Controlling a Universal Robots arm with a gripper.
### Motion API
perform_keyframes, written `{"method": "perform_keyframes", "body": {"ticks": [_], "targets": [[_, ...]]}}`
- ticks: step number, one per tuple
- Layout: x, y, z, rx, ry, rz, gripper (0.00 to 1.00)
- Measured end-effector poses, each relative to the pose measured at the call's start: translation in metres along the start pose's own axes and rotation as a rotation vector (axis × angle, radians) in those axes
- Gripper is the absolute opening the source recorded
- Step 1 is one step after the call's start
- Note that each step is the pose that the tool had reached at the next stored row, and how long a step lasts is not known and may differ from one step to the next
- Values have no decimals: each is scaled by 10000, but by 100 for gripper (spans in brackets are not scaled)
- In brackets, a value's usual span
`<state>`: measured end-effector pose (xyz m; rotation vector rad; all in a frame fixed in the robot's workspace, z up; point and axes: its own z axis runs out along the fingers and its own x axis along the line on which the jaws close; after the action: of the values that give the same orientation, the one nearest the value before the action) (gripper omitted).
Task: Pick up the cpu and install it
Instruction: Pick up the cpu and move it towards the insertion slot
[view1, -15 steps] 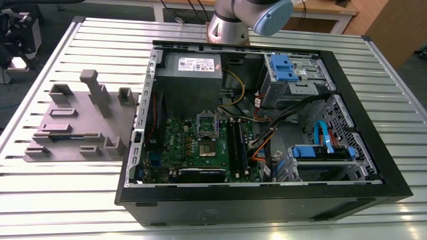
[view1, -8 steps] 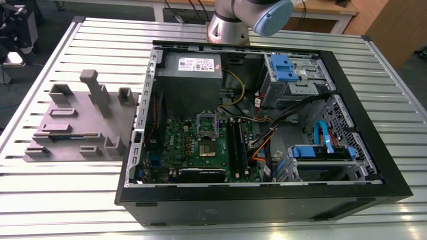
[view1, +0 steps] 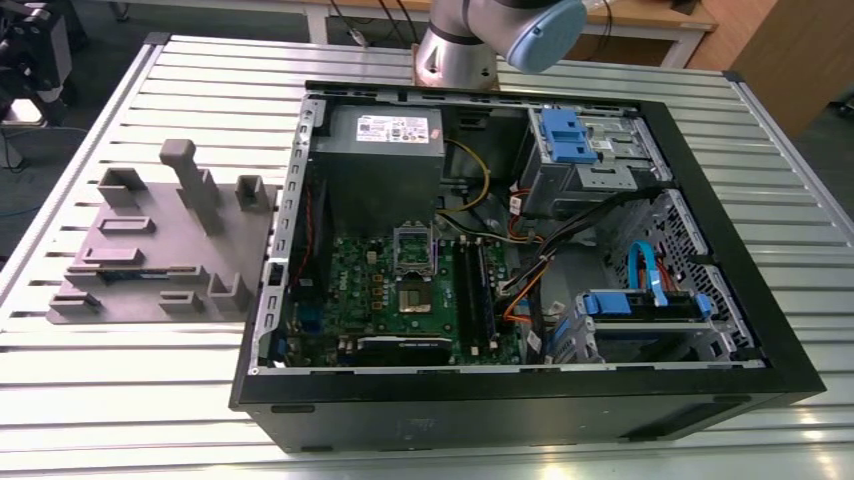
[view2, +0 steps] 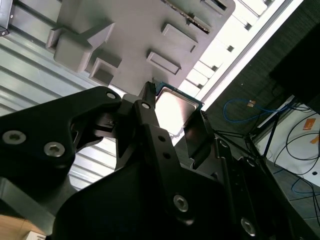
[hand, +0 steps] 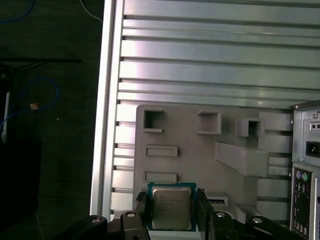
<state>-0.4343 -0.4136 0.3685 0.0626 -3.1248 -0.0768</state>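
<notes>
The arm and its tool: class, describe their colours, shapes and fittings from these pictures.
In the exterior view the arm is a smooth silver-grey tube with a pale blue cap. In the second wrist view the tool is matte black, built of flat angular plates joined by round silver screws.

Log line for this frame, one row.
step: cpu pick | end effector: shut on cpu | location: over grey fixture plate | install: not yet done
</notes>
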Motion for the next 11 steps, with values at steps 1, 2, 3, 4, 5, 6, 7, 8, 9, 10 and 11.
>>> {"method": "perform_keyframes", "body": {"ticks": [1, 2, 3, 4, 5, 6, 7, 8, 9, 10, 11], "targets": [[-1, 0, 0, 0, 0, 0, 47], [-3, 0, 0, 1, 0, 0, 47], [-6, 0, 0, 0, 0, 0, 47], [-8, -1, 0, -1, -1, -1, 47], [-11, -1, 0, 0, -1, 0, 47], [-13, -1, 0, 0, -1, 0, 47], [-15, -1, 0, 0, 0, 0, 47], [-18, -1, 0, 0, 0, 0, 47], [-20, -1, 0, 0, -1, 0, 47], [-22, -1, 0, 0, -1, 0, 47], [-25, -1, 0, 0, 0, 0, 47]]}}
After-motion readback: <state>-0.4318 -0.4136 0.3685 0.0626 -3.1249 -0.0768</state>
